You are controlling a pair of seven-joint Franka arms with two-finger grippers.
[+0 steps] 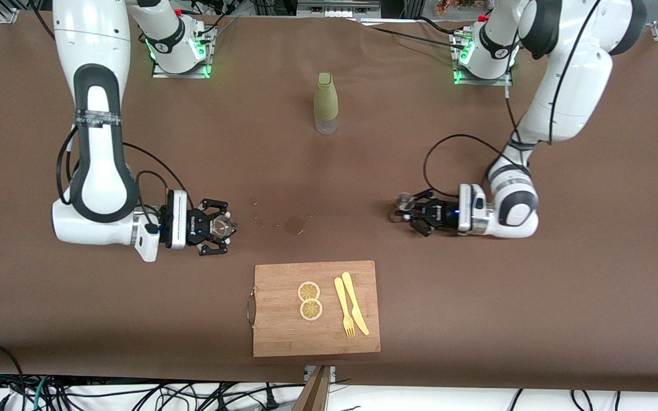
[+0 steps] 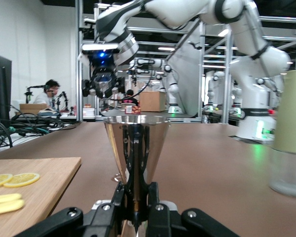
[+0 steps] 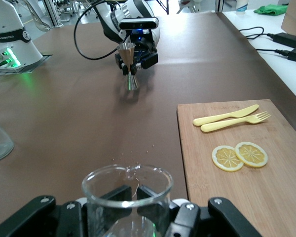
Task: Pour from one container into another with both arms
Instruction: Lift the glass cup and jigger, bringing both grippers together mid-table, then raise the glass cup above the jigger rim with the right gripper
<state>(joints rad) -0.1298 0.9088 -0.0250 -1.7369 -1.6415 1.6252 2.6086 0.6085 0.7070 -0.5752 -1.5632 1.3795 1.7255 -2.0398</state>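
Both hands gripping: tumbler (image 1: 223, 226), jigger (image 1: 404, 206).

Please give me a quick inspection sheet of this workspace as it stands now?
Surface: brown table cover, with a small wet stain between the arms.
Job's things: clear tumbler in the right claw; steel jigger, upright, its narrow waist in the left claw.
Clutter: olive-green bottle between the bases; cutting board nearest the front camera, bearing two lemon slices, a yellow fork and knife.
Grippers: each claw is shut on its vessel, low over the table.
Cables: black loops at both wrists; more along the table's edges.
Surroundings: the left wrist view shows other robot rigs and a seated person.
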